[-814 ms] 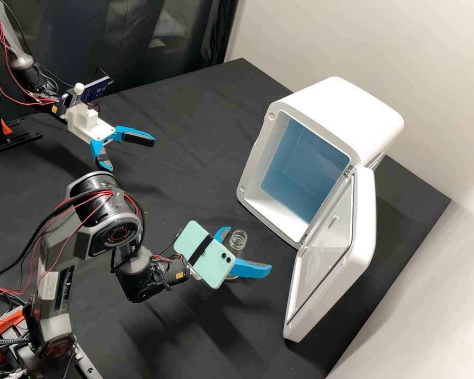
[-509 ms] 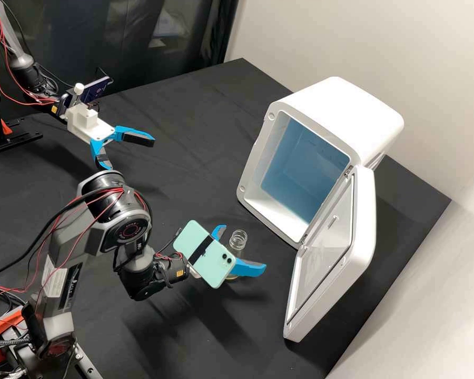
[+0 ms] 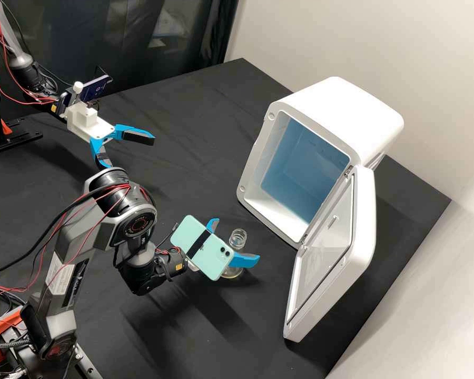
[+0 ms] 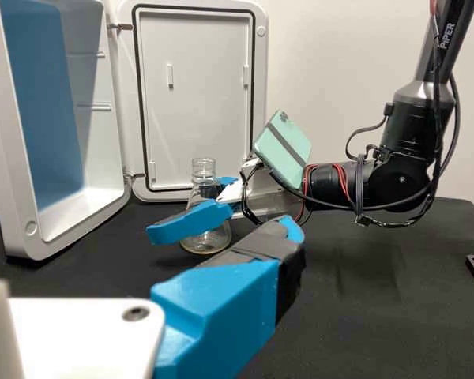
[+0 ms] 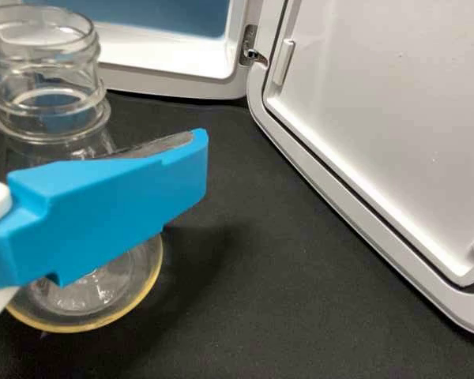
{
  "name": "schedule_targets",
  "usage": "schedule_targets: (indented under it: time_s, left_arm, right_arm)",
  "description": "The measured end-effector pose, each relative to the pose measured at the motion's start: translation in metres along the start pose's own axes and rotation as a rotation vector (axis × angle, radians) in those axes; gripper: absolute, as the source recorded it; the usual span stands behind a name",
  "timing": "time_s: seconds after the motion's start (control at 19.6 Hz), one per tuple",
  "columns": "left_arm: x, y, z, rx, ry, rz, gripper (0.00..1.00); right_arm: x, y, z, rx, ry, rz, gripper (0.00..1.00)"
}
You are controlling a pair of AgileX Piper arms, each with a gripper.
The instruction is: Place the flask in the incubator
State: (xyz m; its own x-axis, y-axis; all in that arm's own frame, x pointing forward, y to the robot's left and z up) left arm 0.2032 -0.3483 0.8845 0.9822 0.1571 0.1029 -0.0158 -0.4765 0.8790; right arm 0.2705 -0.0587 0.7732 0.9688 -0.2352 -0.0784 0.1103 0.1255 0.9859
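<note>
On the black bench (image 3: 195,116), a small clear conical flask (image 3: 238,235) stands upright, just in front of the lower rim of a white incubator (image 3: 347,110). The incubator's blue chamber faces the flask. Its door (image 3: 334,247) is swung wide open to one side, with the inner panel showing.

The right gripper (image 3: 236,243) sits low at the flask with one blue finger on each side of the glass. The gap between the fingers looks wider than the flask, so the pincer reads as spread and not yet clamped. In the right wrist view, one finger crosses in front of the flask's (image 5: 43,79) sloping body, and I cannot tell whether it touches. A mint-green phone (image 3: 203,254) is strapped to this wrist.

The step in hand appears to be the grasp. The next move likely calls for squeezing evenly on the glass, lifting it above the raised rim, and carrying it forward into the chamber.

Edges to mind are the rim at the bottom of the opening and the door's frame, which is near the flask on one side. Only bare bench lies between the flask and the opening. The left gripper (image 3: 131,154) hangs well apart above the far bench, fingers spread and holding nothing.
</note>
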Motion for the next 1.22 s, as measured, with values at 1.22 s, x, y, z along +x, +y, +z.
schedule_targets:
  time_s: [1.22]
  left_arm:
    - [0.0000, 0.0000, 0.0000, 0.000, 0.000, 0.000, 1.00]
  right_arm:
    - [0.0008, 0.0031, 0.0077, 0.074, -0.025, 0.016, 0.00]
